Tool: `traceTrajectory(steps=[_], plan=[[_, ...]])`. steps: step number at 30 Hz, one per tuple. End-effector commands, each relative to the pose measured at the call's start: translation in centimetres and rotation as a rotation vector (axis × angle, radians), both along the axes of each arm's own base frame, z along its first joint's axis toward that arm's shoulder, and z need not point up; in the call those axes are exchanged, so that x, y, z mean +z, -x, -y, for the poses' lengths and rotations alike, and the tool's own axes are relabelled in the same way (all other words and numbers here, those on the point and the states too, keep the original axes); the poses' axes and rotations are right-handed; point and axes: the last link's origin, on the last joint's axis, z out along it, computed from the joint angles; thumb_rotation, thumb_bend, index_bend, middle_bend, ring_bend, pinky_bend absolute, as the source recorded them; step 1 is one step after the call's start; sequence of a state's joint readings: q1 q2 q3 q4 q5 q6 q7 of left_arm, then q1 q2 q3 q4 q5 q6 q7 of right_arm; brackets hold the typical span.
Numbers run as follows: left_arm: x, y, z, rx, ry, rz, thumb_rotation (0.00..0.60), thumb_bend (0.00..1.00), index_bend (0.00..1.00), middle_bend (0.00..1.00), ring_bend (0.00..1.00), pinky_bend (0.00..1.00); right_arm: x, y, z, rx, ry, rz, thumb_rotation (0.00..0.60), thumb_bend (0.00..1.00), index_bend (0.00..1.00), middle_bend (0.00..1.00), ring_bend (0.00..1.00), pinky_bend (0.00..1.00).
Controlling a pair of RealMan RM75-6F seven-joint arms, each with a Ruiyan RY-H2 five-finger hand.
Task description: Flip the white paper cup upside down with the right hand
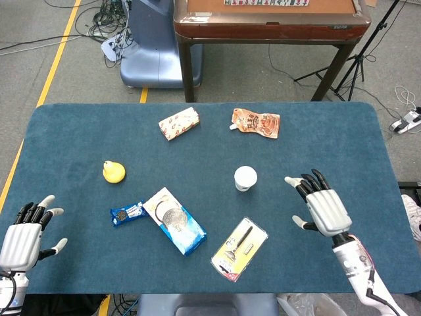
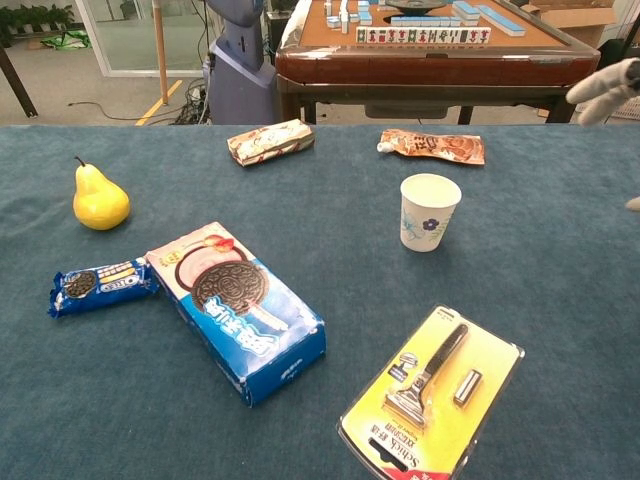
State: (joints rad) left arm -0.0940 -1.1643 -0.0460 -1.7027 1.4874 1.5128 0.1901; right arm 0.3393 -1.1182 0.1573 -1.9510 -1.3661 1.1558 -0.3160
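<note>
The white paper cup [image 1: 245, 178] stands upright, mouth up, near the middle of the blue table; the chest view shows a small flower print on the cup [image 2: 429, 211]. My right hand [image 1: 320, 205] hovers to the right of the cup, fingers spread and empty, a short gap away from it. Only its fingertips [image 2: 606, 88] show at the right edge of the chest view. My left hand [image 1: 25, 232] hovers open at the near left corner, far from the cup.
A razor blister pack [image 1: 239, 248] lies just in front of the cup. An Oreo box [image 1: 175, 220], a small Oreo packet [image 1: 127, 212] and a yellow pear [image 1: 113, 172] lie to the left. A wrapped snack [image 1: 179, 123] and an orange pouch [image 1: 256, 122] lie at the back.
</note>
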Motion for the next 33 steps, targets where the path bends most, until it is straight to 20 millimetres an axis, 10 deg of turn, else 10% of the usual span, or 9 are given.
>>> traceTrajectory(steps=[1,16,33], plan=[[0.1,0.2,0.2,0.006,-0.003,-0.002,0.600,0.15,0.32,0.13,0.16,0.08,-1.3,-1.6,2.5,0.024,-0.029,-0.012,0.600,0.11,0.18,0.19,0.10,0.05],[0.1,0.5,0.7,0.019,-0.003,-0.001,0.600,0.15,0.32,0.13,0.16,0.08,-7.0,-4.1,9.7,-0.014,-0.138,-0.047,0.600,0.11,0.18,0.16,0.08,0.05],[0.2,0.8,0.8,0.035,-0.002,-0.009,0.600,0.15,0.32,0.13,0.16,0.08,-11.6,-4.6,13.2,-0.060,-0.190,-0.088,0.600,0.11,0.18,0.16,0.08,0.05]])
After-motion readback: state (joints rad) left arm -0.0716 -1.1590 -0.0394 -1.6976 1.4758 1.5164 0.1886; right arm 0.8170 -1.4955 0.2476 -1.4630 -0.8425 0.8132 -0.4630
